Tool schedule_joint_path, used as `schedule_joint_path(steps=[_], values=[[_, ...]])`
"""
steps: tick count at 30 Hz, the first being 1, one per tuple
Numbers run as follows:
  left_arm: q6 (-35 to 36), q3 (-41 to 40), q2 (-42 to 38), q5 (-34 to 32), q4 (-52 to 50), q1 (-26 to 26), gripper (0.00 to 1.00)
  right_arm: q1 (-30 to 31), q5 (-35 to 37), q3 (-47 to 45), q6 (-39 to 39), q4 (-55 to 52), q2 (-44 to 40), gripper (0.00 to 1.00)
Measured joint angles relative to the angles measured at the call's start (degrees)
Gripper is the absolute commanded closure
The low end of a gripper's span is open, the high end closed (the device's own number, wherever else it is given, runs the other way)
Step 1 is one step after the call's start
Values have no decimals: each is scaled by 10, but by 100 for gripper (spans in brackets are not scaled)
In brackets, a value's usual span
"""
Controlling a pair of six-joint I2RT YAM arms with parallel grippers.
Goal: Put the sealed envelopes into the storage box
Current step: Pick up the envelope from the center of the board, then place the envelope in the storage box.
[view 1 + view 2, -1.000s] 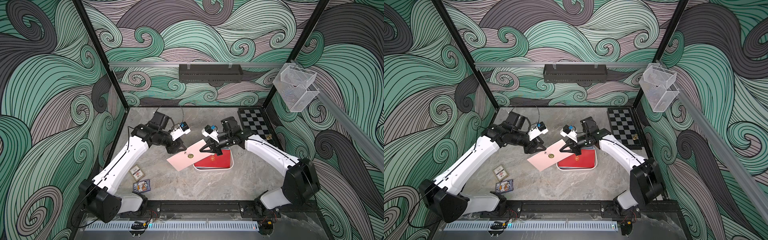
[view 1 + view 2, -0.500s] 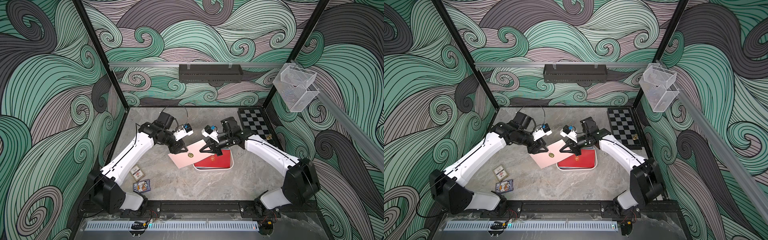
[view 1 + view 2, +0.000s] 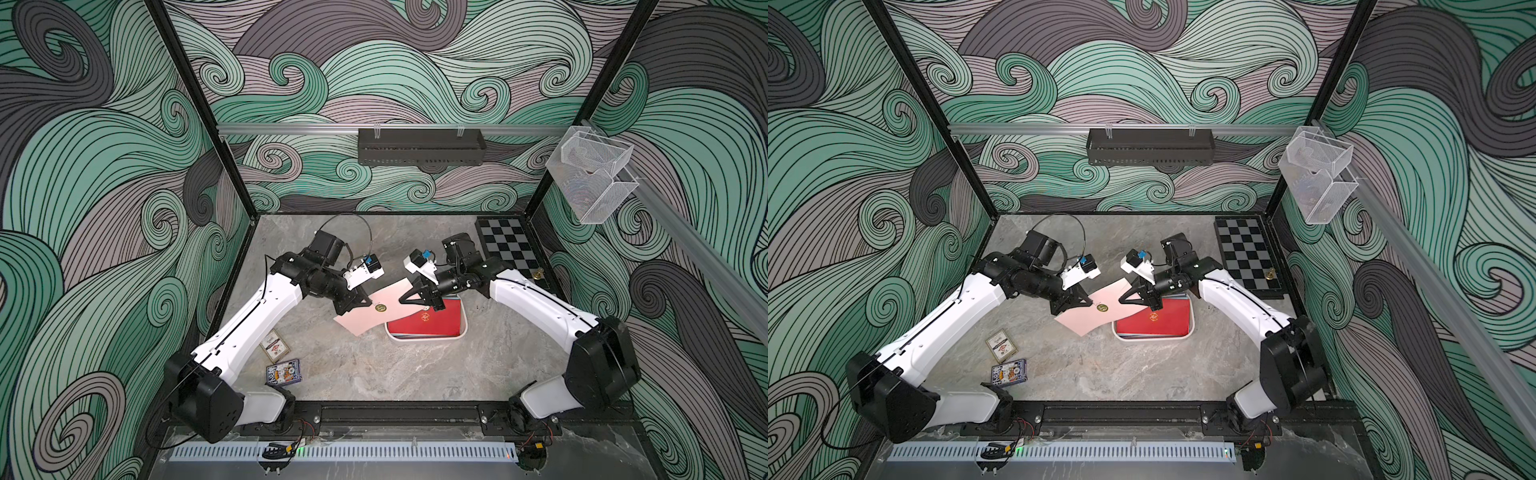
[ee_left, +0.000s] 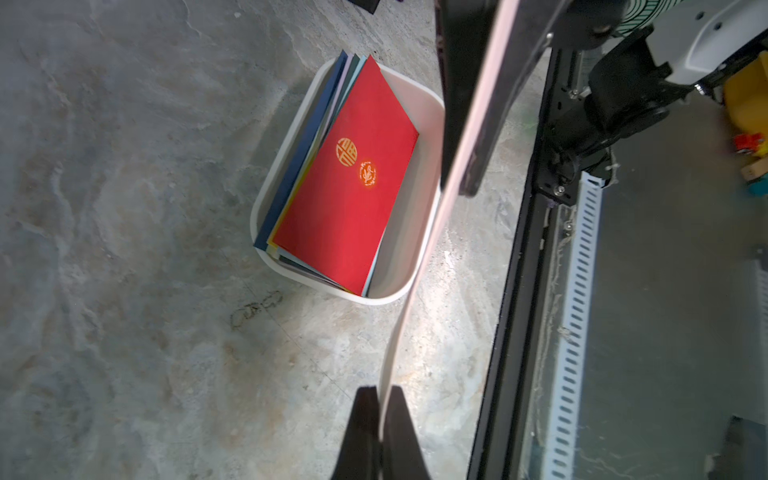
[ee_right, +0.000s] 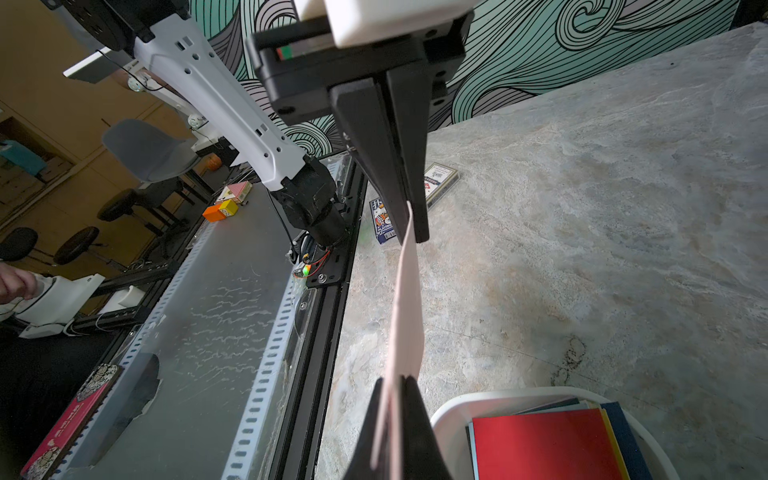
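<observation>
While both arms share it, the pale pink paper envelope is held clear of the table, its long axis running gripper to gripper and slightly bowed. Left gripper: jaws clamped on the end away from the white shallow plastic storage box. Right gripper: jaws against both faces at the box-side end, no gap visible; this arm is nearer the box. Vs. 1 s ago: left arm has moved in and closed on the envelope.
</observation>
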Motion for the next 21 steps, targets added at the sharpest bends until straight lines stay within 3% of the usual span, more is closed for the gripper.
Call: schedule_joint_path(steps=[3, 6, 9, 12, 15, 21], values=[[1, 20, 17, 10, -12, -3, 100, -2, 26, -2, 38, 20, -2, 49], [1, 59, 45, 8, -25, -11, 100, -28, 80, -33, 110, 77, -21, 45], [1, 110, 88, -6, -44, -32, 100, -106, 140, -116, 216, 162, -70, 45], [3, 188, 159, -20, -83, -65, 100, -234, 205, -226, 369, 256, -124, 46], [5, 308, 258, -28, -135, -99, 100, -322, 269, -288, 470, 283, -150, 46], [12, 603, 466, -62, -249, -155, 100, -346, 321, -341, 538, 324, -179, 45]])
